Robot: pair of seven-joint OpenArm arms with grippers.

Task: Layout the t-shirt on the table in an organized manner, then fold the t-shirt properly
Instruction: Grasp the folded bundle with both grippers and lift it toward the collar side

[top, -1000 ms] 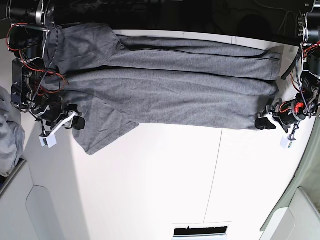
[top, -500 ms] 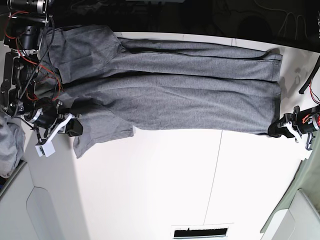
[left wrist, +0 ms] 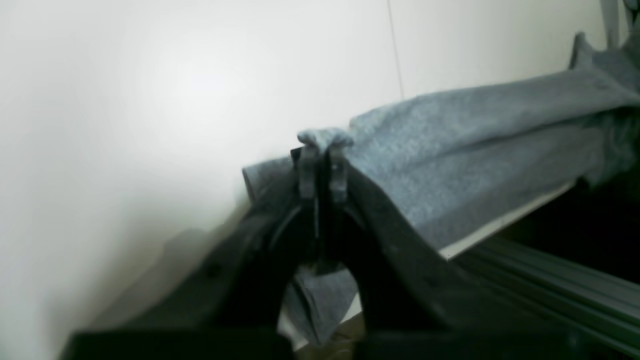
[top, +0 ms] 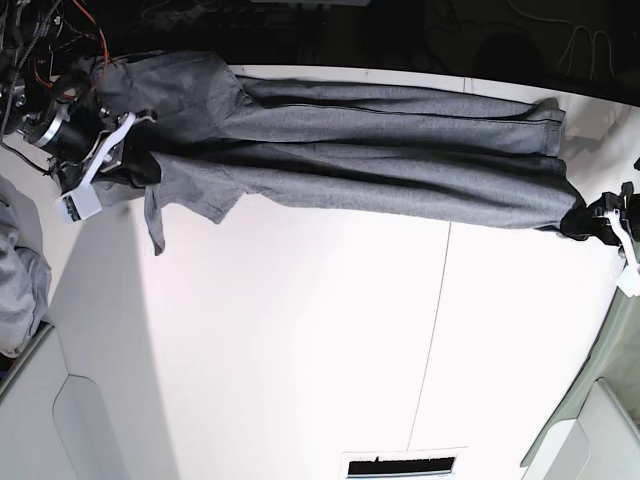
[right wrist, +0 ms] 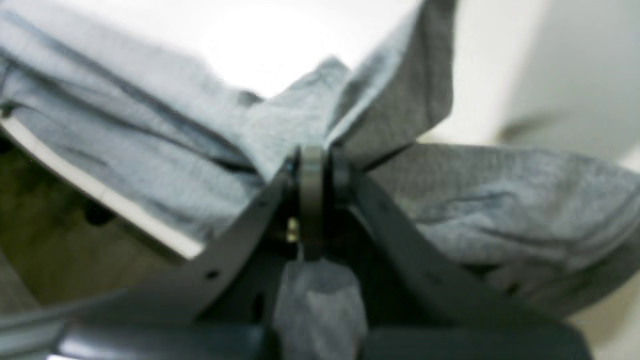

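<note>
From the base view, I see the heather-grey cotton t-shirt (top: 380, 130) lying stretched sideways along the far edge of the wide matte white worktop (top: 300, 350), its long folds running from one side to the other. The black-and-white left gripper (top: 572, 225) has its fingers pressed together on the cloth's near corner, close to the worktop's right edge. The black-and-white right gripper (top: 148, 170) pinches the cloth near the worktop's left side, and a narrow grey flap dangles from its tips. A crumpled paler grey-blue cloth heap (top: 18, 285) sits beside the worktop's left edge; whether anything contains it, I can't tell. A white rectangular piece with a black opening (top: 400, 464) shows at the near edge, and I can't make out anything inside.

From the left wrist view, the dark fingers are closed, with a small tuft of grey fabric poking out past their tips. The shirt trails away to the right, beneath the thin dark seam line (left wrist: 395, 47).

From the right wrist view, somewhat blurred, the fingers are clamped on a raised grey strip, with loose, rumpled folds on both sides.
</note>
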